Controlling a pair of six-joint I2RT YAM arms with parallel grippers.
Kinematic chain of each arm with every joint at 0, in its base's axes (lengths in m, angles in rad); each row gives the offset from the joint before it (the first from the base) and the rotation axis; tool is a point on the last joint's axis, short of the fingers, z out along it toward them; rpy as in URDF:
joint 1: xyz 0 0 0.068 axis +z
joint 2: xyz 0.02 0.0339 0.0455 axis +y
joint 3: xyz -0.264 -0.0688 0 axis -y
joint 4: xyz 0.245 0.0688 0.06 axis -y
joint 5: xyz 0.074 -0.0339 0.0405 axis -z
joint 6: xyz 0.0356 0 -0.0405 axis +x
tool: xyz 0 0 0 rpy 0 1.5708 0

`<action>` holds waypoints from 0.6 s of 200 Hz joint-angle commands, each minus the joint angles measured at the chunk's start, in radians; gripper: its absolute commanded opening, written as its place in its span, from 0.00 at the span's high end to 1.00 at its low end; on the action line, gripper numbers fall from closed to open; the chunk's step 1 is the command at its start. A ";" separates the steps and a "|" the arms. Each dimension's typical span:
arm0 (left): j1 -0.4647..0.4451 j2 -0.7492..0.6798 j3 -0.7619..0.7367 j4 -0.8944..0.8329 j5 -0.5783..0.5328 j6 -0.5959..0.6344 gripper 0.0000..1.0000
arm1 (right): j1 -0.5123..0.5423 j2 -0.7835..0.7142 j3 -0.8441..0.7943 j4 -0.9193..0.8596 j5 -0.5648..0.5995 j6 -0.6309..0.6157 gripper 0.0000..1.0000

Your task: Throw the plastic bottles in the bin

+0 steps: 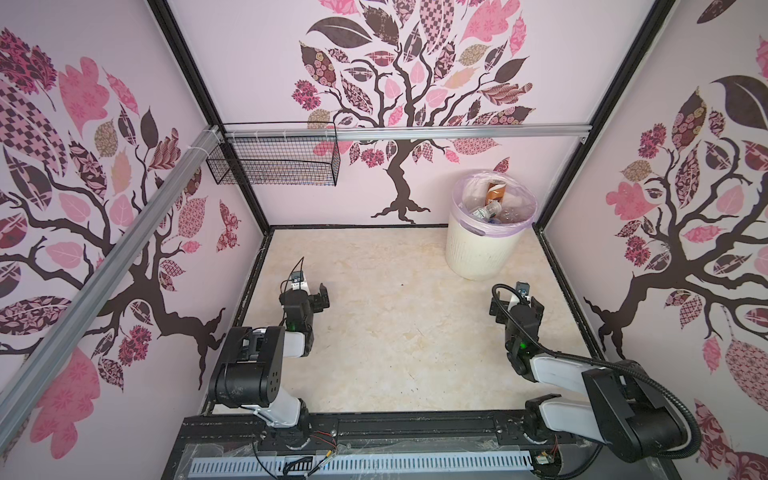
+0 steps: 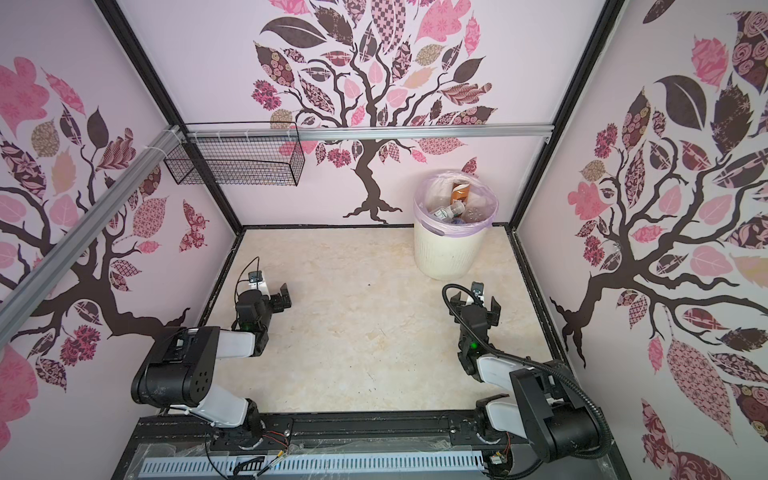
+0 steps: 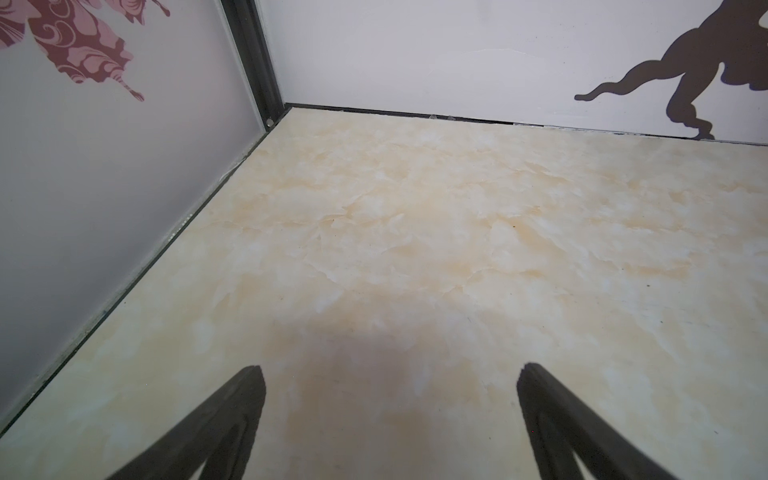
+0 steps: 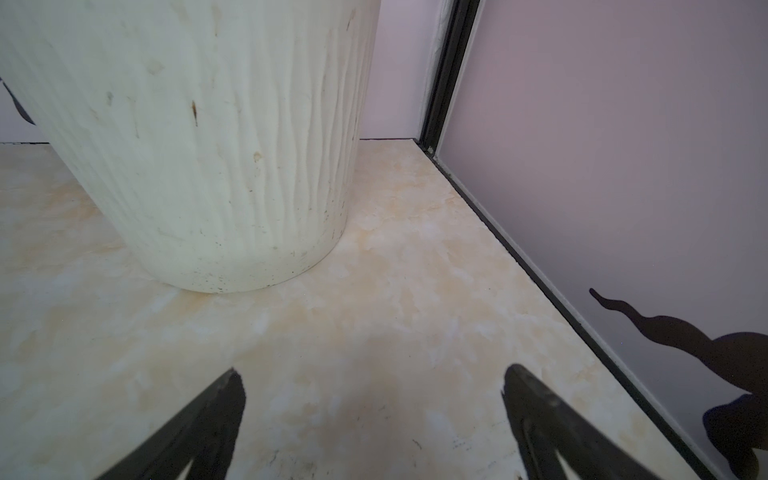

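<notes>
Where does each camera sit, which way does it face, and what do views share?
Top views: high above the base, looking down and forward at the table, the bin of plastic bottles and back wall; both arms, left pincer and right pincer show.
Left wrist: low over the table, facing the far left corner; open left pincer tips show.
Right wrist: low, facing the bin's wall and far right corner; open right pincer tips show.
Shared: bin in top views and right wrist; table in all.
</notes>
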 commanded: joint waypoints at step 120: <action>0.003 -0.003 -0.006 0.018 0.008 0.007 0.02 | -0.165 0.294 0.098 0.249 -0.351 0.081 0.00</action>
